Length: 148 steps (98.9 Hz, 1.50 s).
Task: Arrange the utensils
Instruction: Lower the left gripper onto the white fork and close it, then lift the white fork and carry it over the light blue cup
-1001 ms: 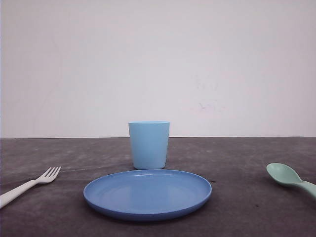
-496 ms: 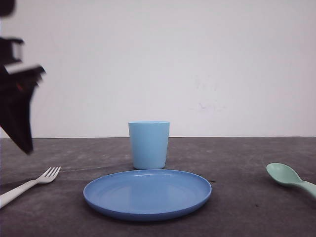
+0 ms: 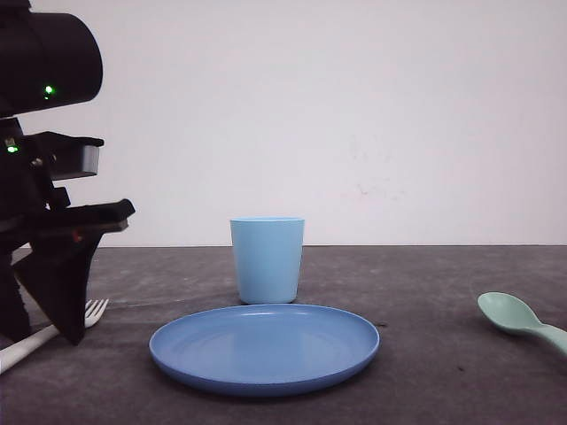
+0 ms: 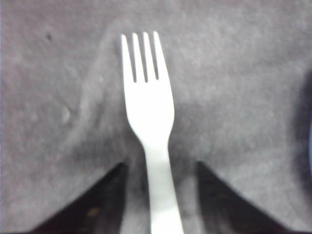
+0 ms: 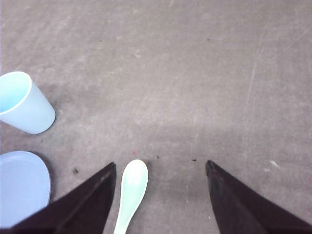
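Fork (image 3: pixel 89 312) lay at the near left of the table (image 3: pixel 425 283), tines pointing far and inward toward the plate (image 3: pixel 264 347); spoon (image 3: pixel 512 316) mirrored it at the near right, bowl toward the centre. Cup (image 3: pixel 267 259) stood upright just beyond the plate's far rim, apart from it. Layout read as a place setting with both utensils waiting outside the plate, each on the side of the arm nearest it.

Left gripper (image 4: pixel 158 168) hung low over the fork, jaws spread, one finger either side of the handle with table showing in both gaps; not touching it. The handle ran straight down the middle between them, so the approach looked lined up for a pinch across the narrow shaft below the tines. In the front view the arm covered the fork's neck and the base of its head.

Right gripper (image 5: pixel 160 165) was also open, higher above the table. The spoon (image 5: pixel 131 187) sat off-centre between its fingers, close to one finger (image 5: pixel 90 195), slightly angled. Judged not yet aligned; it would need a sideways shift before closing.

Nothing was lifted yet; task at the very start.
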### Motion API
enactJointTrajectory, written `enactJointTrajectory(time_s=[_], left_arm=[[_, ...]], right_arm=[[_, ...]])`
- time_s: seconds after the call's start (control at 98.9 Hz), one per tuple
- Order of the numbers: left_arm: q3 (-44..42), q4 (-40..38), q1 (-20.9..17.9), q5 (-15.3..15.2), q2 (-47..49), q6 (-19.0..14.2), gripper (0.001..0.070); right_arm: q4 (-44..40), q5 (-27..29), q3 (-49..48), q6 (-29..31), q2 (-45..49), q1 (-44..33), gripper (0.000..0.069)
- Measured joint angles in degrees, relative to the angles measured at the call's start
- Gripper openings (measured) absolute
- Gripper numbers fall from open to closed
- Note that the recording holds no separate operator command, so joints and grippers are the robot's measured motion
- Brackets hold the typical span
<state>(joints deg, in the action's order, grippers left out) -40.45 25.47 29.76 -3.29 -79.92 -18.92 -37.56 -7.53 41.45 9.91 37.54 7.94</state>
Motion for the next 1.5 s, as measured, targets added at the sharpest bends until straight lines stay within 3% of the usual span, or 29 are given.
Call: enactJointTrajectory(time_s=[0.101, 0.162, 0.395, 0.566, 0.829, 0.84, 1.062, 1.497], left_arm=[[-0.3, -0.9, 0.1, -0.5, -0.9, 0.0, 0.0088], [-0.5, -1.1, 0.1, -0.4, -1.1, -0.3, 0.0049], [-0.8, -1.0, 0.2, -0.6, -1.1, -0.9, 0.004], [-2.8, -2.4, 0.2, -4.1, 4.4, -0.4, 0.004], [-5.0, -28.5, 1.4, -3.5, 19.5, 1.8, 0.004], [-5.0, -34.3, 2.4, -2.9, 18.9, 3.7, 0.004], [-5.0, -48.4, 5.6, -2.5, 10.2, 8.8, 0.004], [-5.0, -69.3, 8.3, -2.3, -11.4, 9.5, 0.004]], right_arm=[[0.0, 0.0, 0.0, 0.0, 0.0, 0.0, 0.0364], [0.0, 0.0, 0.0, 0.0, 0.0, 0.0, 0.0364], [0.0, 0.0, 0.0, 0.0, 0.0, 0.0, 0.0364], [0.0, 0.0, 0.0, 0.0, 0.0, 0.0, 0.0364], [1.1, 0.0, 0.0, 0.0, 0.0, 0.0, 0.0364], [1.8, 0.0, 0.0, 0.0, 0.0, 0.0, 0.0364], [3.9, 0.0, 0.0, 0.0, 0.0, 0.0, 0.0364], [4.5, 1.3, 0.0, -1.0, 0.0, 0.0, 0.0364]])
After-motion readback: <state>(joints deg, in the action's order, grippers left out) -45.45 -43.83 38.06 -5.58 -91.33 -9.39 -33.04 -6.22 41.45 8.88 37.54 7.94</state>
